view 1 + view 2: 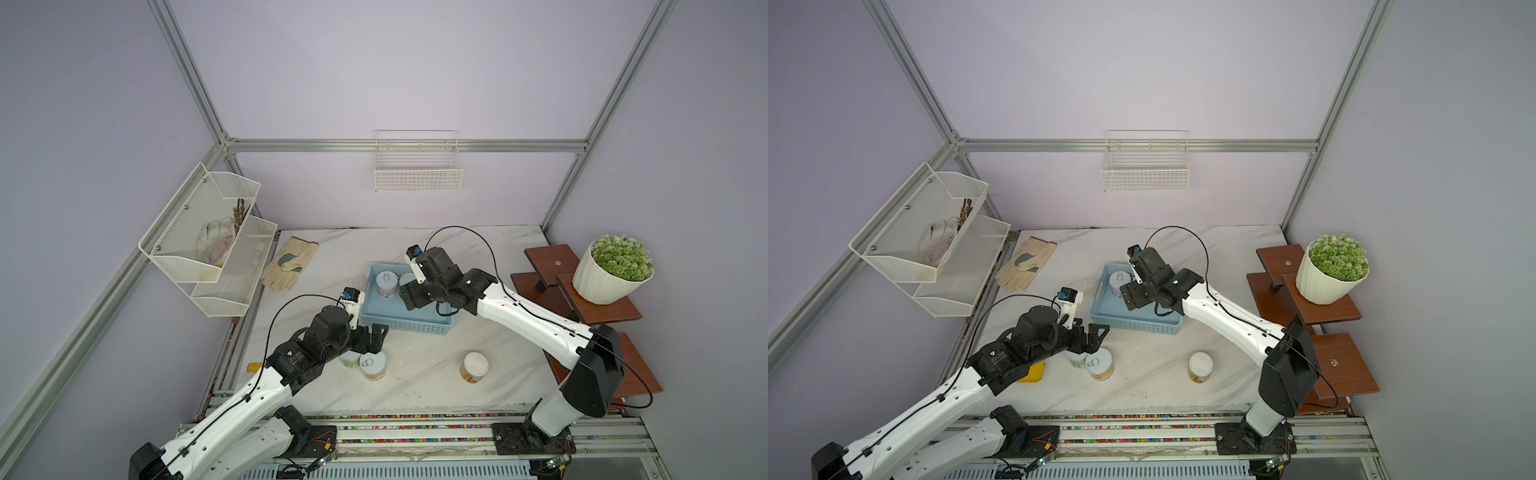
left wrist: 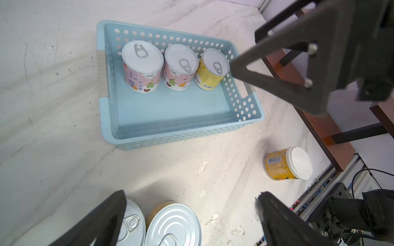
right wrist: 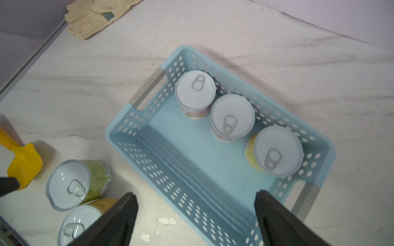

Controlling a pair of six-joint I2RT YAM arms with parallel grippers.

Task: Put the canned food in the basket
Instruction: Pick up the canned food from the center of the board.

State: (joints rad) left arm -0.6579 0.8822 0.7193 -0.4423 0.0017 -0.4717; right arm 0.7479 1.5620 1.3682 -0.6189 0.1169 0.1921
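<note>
Canned food [image 2: 142, 66]: six rigid metal tins. Three stood upright in the blue basket [image 2: 181, 133]. A ring-pull pair [image 1: 372, 365] sat on the table under the left gripper [image 1: 375, 336], jaws wide, empty. The plain-topped tin [image 1: 475, 366] stood apart. The right gripper [image 3: 196, 199] was spread and empty above the basket. Likely weighty and slick-labelled; best pinched across the side wall.

Soft, even overhead light, faint shadows; both top views bow toward 10 and 2 o'clock; my right claw [image 3: 194, 192] blurs up close
</note>
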